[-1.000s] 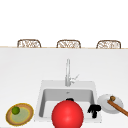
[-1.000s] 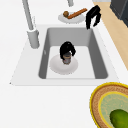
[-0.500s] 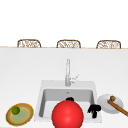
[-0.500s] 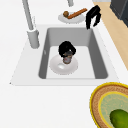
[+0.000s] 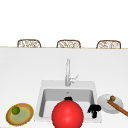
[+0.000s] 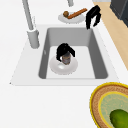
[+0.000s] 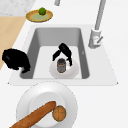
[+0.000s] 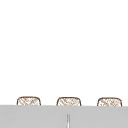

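Observation:
My left hand [image 7: 64,50] is down in the sink basin [image 7: 37,37], its fingers and thumb spread open above and around a small brown jar [image 7: 61,66]. The jar stands upright on a white plate [image 7: 72,72] on the basin floor. From the left side, the same hand [image 6: 64,50] covers the jar [image 6: 66,59] from above. In the front view a large red ball [image 5: 67,115] hides most of this hand [image 5: 68,98]. My right hand [image 5: 94,109] hangs over the sink's front right corner with relaxed, drooping fingers, holding nothing; it also shows in the side views [image 7: 15,60] [image 6: 93,15].
The faucet [image 5: 67,72] rises behind the basin. On the right counter a white plate [image 7: 32,100] carries a baguette [image 7: 35,116] and a brown round roll [image 7: 59,113]. On the left, a woven plate [image 5: 25,116] holds a lime [image 5: 16,110]. Woven chair backs [image 5: 68,43] line the far edge.

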Robot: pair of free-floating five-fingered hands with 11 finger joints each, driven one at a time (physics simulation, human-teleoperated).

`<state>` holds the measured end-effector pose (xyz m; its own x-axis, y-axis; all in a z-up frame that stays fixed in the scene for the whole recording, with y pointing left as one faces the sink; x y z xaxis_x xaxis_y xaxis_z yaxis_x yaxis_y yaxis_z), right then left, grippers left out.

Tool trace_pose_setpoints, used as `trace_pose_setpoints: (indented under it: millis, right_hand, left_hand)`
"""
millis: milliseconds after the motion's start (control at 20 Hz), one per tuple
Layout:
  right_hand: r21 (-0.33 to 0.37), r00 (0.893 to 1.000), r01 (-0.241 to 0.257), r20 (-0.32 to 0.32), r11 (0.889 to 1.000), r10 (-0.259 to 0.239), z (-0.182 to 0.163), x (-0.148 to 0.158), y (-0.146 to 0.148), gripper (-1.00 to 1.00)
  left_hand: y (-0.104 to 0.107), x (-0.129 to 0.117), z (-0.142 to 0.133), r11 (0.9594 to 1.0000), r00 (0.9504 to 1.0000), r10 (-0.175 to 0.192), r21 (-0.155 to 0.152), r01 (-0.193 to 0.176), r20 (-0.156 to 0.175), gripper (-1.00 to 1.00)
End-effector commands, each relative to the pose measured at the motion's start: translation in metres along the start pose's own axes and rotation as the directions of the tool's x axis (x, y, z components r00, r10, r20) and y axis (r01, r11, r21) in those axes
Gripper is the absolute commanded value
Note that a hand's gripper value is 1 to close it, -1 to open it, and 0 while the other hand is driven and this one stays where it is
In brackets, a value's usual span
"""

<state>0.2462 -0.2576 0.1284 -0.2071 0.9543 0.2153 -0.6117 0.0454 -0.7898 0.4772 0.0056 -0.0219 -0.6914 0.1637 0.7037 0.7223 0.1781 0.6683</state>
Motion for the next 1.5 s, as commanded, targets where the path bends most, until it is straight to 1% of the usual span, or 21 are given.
trace_pose_setpoints:
  millis: [0, 100, 150, 200, 300, 350, 450, 550, 650, 750, 800, 850, 900, 950, 1000, 1050, 1150, 1200, 1350, 1400, 1450]
  right_hand:
    - [0.0, 1.0, 0.0, 0.0, 1.0, 0.0, 0.0, 0.0, 0.0, 0.0]
    - [0.0, 1.0, 0.0, 0.0, 1.0, 0.0, 0.0, 0.0, 0.0, 0.0]
    - [0.0, 1.0, 0.0, 0.0, 1.0, 0.0, 0.0, 0.0, 0.0, 0.0]
    - [0.0, 1.0, 0.0, 0.0, 1.0, 0.0, 0.0, 0.0, 0.0, 0.0]
    - [0.0, 1.0, 0.0, 0.0, 1.0, 0.0, 0.0, 0.0, 0.0, 0.0]
    - [0.0, 1.0, 0.0, 0.0, 1.0, 0.0, 0.0, 0.0, 0.0, 0.0]
    - [0.0, 1.0, 0.0, 0.0, 1.0, 0.0, 0.0, 0.0, 0.0, 0.0]
    - [0.0, 1.0, 0.0, 0.0, 1.0, 0.0, 0.0, 0.0, 0.0, 0.0]
    - [0.0, 1.0, 0.0, 0.0, 1.0, 0.0, 0.0, 0.0, 0.0, 0.0]
    - [0.0, 1.0, 0.0, 0.0, 1.0, 0.0, 0.0, 0.0, 0.0, 0.0]
    - [0.0, 1.0, 0.0, 0.0, 1.0, 0.0, 0.0, 0.0, 0.0, 0.0]
    - [0.0, 1.0, 0.0, 0.0, 1.0, 0.0, 0.0, 0.0, 0.0, 0.0]
    - [0.0, 1.0, 0.0, 0.0, 1.0, 0.0, 0.0, 0.0, 0.0, 0.0]
    - [0.0, 1.0, 0.0, 0.0, 1.0, 0.0, 0.0, 0.0, 0.0, 0.0]
    - [0.0, 1.0, 0.0, 0.0, 1.0, 0.0, 0.0, 0.0, 0.0, 0.0]
    - [0.0, 1.0, 0.0, 0.0, 1.0, 0.0, 0.0, 0.0, 0.0, 0.0]
    - [0.0, 1.0, 0.0, 0.0, 1.0, 0.0, 0.0, 0.0, 0.0, 0.0]
    - [0.0, 1.0, 0.0, 0.0, 1.0, 0.0, 0.0, 0.0, 0.0, 0.0]
    - [0.0, 1.0, 0.0, 0.0, 1.0, 0.0, 0.0, 0.0, 0.0, 0.0]
    - [0.0, 1.0, 0.0, 0.0, 1.0, 0.0, 0.0, 0.0, 0.0, 0.0]
    - [0.0, 1.0, 0.0, 0.0, 1.0, 0.0, 0.0, 0.0, 0.0, 0.0]
  left_hand:
    - [-0.004, -0.005, 0.001, 0.9993, 0.9994, 0.035, 0.011, -0.035, -0.001, -1.0]
    - [-0.008, -0.015, 0.004, 0.9996, 0.9996, 0.023, 0.016, -0.023, 0.017, -1.0]
    - [-0.005, -0.022, 0.004, 0.9999, 0.9998, 0.012, 0.007, -0.013, 0.015, -1.0]
    - [-0.004, -0.03, 0.004, 0.9999, 0.9999, 0.014, 0.006, -0.014, 0.008, -1.0]
    - [-0.006, -0.041, 0.005, 0.9997, 0.9997, 0.02, 0.011, -0.02, 0.017, -1.0]
    - [-0.006, -0.047, 0.008, 0.9995, 0.9993, 0.026, 0.018, -0.027, 0.025, -1.0]
    - [-0.001, -0.051, 0.008, 0.9971, 0.9969, 0.073, 0.017, -0.074, 0.03, -1.0]
    - [0.001, -0.051, 0.008, 0.9955, 0.9949, 0.094, 0.012, -0.094, 0.036, -1.0]
    - [0.001, -0.062, 0.007, 0.9898, 0.9891, 0.14, 0.021, -0.141, 0.046, -1.0]
    - [0.002, -0.071, 0.002, 0.9857, 0.9856, 0.166, 0.026, -0.167, 0.034, -1.0]
    - [-0.002, -0.07, -0.003, 0.9836, 0.9835, 0.179, 0.021, -0.179, 0.028, -1.0]
    - [-0.006, -0.068, -0.01, 0.9794, 0.9795, 0.2, 0.024, -0.2, 0.027, -1.0]
    - [-0.003, -0.062, -0.012, 0.9726, 0.9726, 0.232, 0.016, -0.232, 0.022, -1.0]
    - [-0.001, -0.055, -0.007, 0.9634, 0.963, 0.268, 0.009, -0.268, 0.032, -1.0]
    - [0.001, -0.051, -0.006, 0.9602, 0.9598, 0.279, 0.005, -0.279, 0.033, -1.0]
    - [0.002, -0.047, -0.004, 0.9613, 0.9606, 0.275, -0.001, -0.276, 0.037, -1.0]
    - [0.003, -0.034, -0.012, 0.9704, 0.9702, 0.241, -0.018, -0.241, 0.022, -1.0]
    - [0.001, -0.029, -0.014, 0.9724, 0.9723, 0.233, -0.017, -0.233, 0.021, -1.0]
    - [-0.001, -0.026, -0.019, 0.9705, 0.9705, 0.241, -0.001, -0.241, 0.008, -1.0]
    - [-0.004, -0.028, -0.022, 0.9676, 0.9676, 0.253, 0.005, -0.253, 0.002, -1.0]
    - [-0.006, -0.024, -0.026, 0.9671, 0.9671, 0.254, 0.007, -0.254, -0.005, -1.0]
